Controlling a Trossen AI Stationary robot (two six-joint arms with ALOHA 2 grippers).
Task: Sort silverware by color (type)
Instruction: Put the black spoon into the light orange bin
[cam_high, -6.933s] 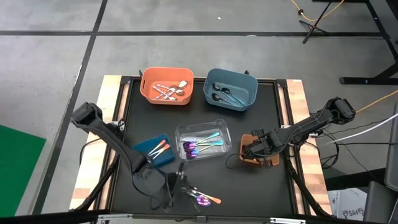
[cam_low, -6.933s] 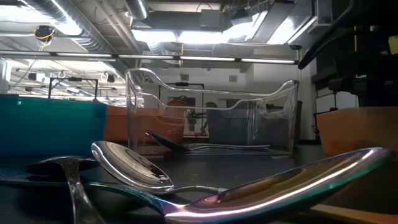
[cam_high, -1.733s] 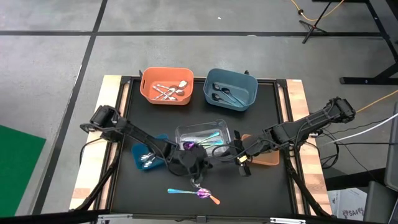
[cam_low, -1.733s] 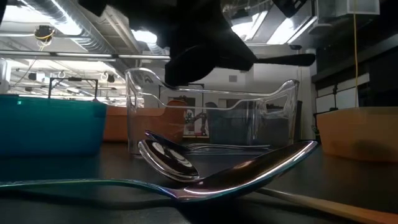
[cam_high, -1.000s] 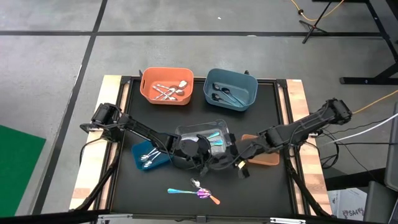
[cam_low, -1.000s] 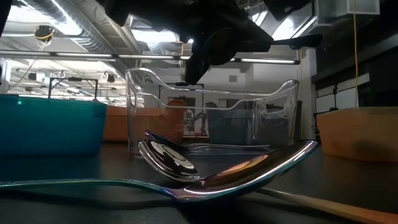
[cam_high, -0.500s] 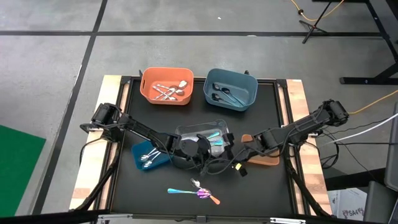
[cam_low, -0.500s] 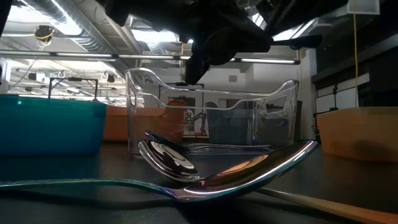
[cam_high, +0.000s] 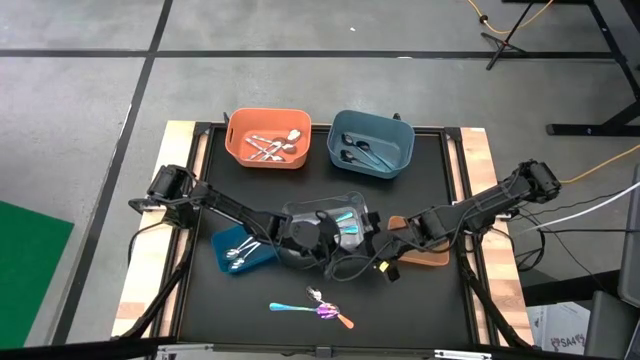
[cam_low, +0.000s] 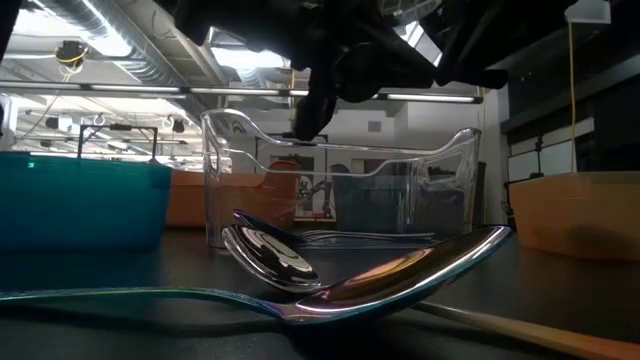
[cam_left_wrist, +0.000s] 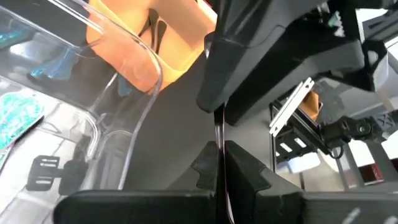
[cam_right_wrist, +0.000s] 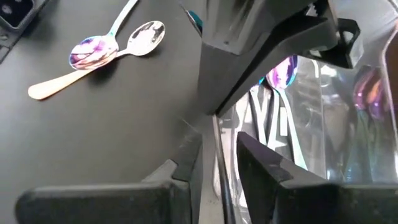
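Sorting appears partly complete: a few spoons (cam_high: 318, 309) remain loose at the near table (cam_high: 420, 300) edge, the closed left end effector (cam_high: 335, 262) and half-open right end effector (cam_high: 383, 267) meet at a thin utensil, beside the clear bin (cam_high: 360, 212), and farther bins hold sorted silverware (cam_high: 270, 147).

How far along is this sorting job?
Partway. Silver pieces lie in the orange bin, dark spoons in the blue bin, iridescent ones in the clear bin. The left gripper pinches a thin handle by the right gripper. Loose spoons wait on the table.
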